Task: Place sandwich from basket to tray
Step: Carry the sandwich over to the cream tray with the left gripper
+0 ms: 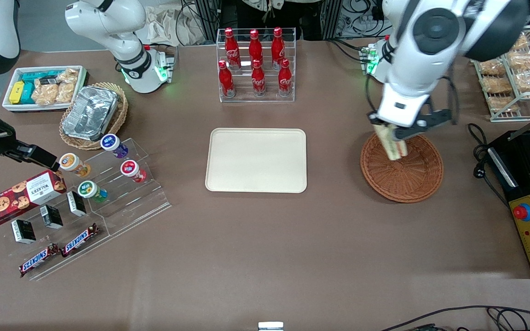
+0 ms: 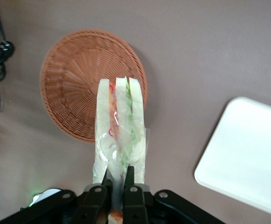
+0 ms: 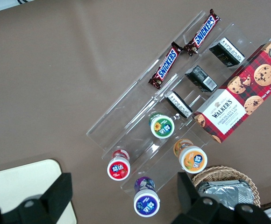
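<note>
the sandwich (image 2: 119, 126) is gripped by one end between the closed fingers (image 2: 131, 189) of the left arm's gripper (image 1: 390, 132), and is seen lifted clear of the basket (image 1: 402, 168), hanging above it. in the front view the wedge (image 1: 392, 145) is tilted, its lower end over the basket's inner floor at the edge farther from the front camera. the basket itself (image 2: 74, 84) is seen bare under the sandwich in the wrist view. the tray (image 1: 256, 159) is laid flat on the counter (image 1: 265, 239), well apart from the basket toward the parked arm's end, with nothing on it. a rack of red cola bottles (image 1: 256, 64) is stood farther from the front camera than the tray.
</note>
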Controlling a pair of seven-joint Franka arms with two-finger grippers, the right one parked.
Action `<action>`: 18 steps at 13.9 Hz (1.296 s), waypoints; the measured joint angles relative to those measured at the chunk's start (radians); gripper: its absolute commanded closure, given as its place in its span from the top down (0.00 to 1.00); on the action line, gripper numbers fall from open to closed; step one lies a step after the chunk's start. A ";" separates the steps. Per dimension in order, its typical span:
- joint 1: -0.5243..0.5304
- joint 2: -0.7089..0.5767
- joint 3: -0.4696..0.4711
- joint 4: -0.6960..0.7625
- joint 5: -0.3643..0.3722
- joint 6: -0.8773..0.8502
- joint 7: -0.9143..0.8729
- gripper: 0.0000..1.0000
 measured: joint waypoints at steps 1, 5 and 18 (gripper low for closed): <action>-0.009 0.016 -0.027 0.000 0.000 0.000 -0.005 0.00; -0.107 0.098 -0.052 -0.002 -0.005 0.114 -0.020 0.00; -0.262 0.342 -0.052 -0.012 0.063 0.512 0.010 0.00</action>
